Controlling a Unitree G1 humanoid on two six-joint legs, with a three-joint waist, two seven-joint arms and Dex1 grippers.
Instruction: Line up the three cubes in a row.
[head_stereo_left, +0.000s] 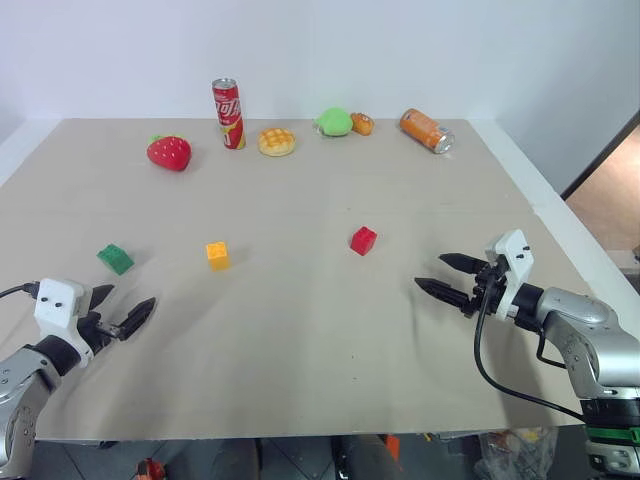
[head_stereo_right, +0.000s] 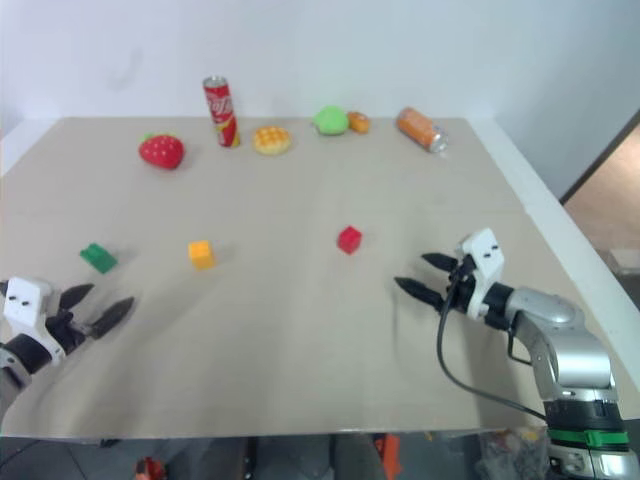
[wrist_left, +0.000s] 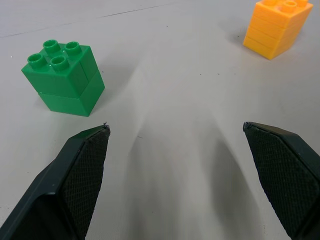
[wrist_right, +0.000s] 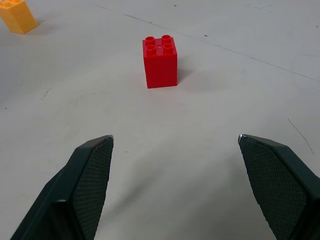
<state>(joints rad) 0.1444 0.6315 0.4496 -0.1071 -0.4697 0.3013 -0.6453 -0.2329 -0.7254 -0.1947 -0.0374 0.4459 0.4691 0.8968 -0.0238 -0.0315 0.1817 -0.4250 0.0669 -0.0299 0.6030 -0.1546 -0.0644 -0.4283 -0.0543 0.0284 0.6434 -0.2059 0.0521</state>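
Observation:
Three small studded cubes lie apart on the tan table. The green cube (head_stereo_left: 115, 258) is at the left, the yellow-orange cube (head_stereo_left: 217, 254) sits a little right of it, and the red cube (head_stereo_left: 363, 240) is near the middle. My left gripper (head_stereo_left: 125, 311) hovers open near the front left, just short of the green cube (wrist_left: 62, 77), with nothing between its fingers. On the right side my right gripper (head_stereo_left: 445, 275) is open and empty, pointing toward the red cube (wrist_right: 160, 61), which stands some way ahead of its fingertips.
Along the far edge stand a toy strawberry (head_stereo_left: 169, 152), an upright red can (head_stereo_left: 229, 113), a waffle-patterned bun (head_stereo_left: 277, 141), a green toy (head_stereo_left: 334, 122) with a small orange item beside it, and an orange can (head_stereo_left: 427, 130) lying on its side. The table's right edge (head_stereo_left: 560, 215) is close to my right arm.

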